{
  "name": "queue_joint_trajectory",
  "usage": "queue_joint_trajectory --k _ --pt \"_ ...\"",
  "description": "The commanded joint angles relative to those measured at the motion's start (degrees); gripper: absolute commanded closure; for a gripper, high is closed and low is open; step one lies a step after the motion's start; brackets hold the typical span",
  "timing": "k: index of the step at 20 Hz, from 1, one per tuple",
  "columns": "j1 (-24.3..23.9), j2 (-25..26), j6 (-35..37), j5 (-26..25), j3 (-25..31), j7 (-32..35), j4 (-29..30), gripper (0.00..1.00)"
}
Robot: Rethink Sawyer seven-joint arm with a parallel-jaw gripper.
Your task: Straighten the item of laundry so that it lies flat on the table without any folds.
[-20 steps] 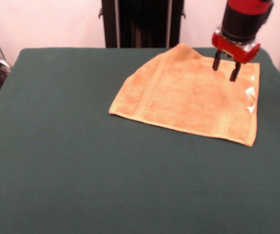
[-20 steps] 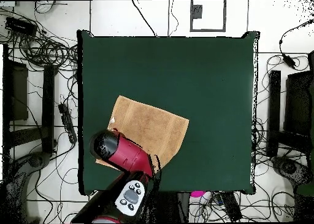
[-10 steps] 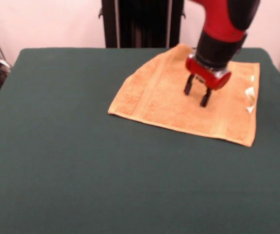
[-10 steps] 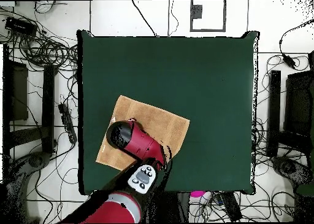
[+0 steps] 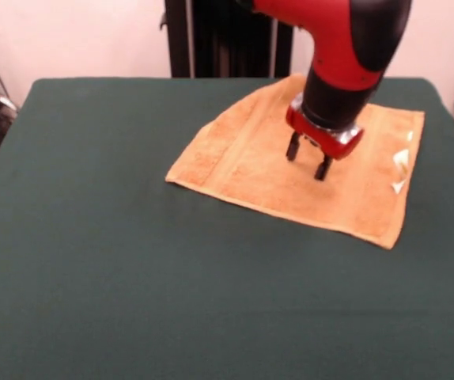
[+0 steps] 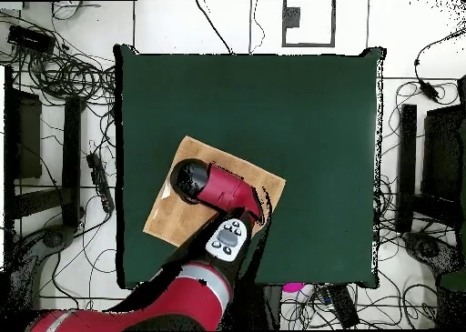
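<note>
Orange towel spread out, jaws parked on top of it

Orange-yellow terry towel [image 5: 290, 162] is lying pretty much flat on the dark green counter [image 5: 132, 261], sitting toward the far right part of it in the front view. You can see the woven border bands along the edges, and the little white care tag [image 5: 401, 162] is at the right-hand edge. The red and black arm [image 5: 346, 47] comes down over the middle of the cloth. Its jaws [image 5: 307, 157] are spread open with nothing held between them, tips right down at the towel's surface near its centre.
</note>
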Motion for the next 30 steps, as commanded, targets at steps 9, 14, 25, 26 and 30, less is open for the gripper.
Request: queue_joint_trajectory --k 9,14,25,26,30 --pt "-5.8 5.0 3.6 -9.5 -0.3 3.5 -23.7 0.0" --pt "-5.9 4.5 5.4 -9.9 0.3 5.1 -27.2 0.0" --pt "-8.1 5.7 8.4 -11.7 1.0 2.7 -32.8 0.0" --pt "-8.2 6.0 9.7 -12.2 0.4 2.4 -33.7 0.0" --pt "-7.5 4.3 24.5 -12.8 -1.8 3.2 -35.8 0.0"
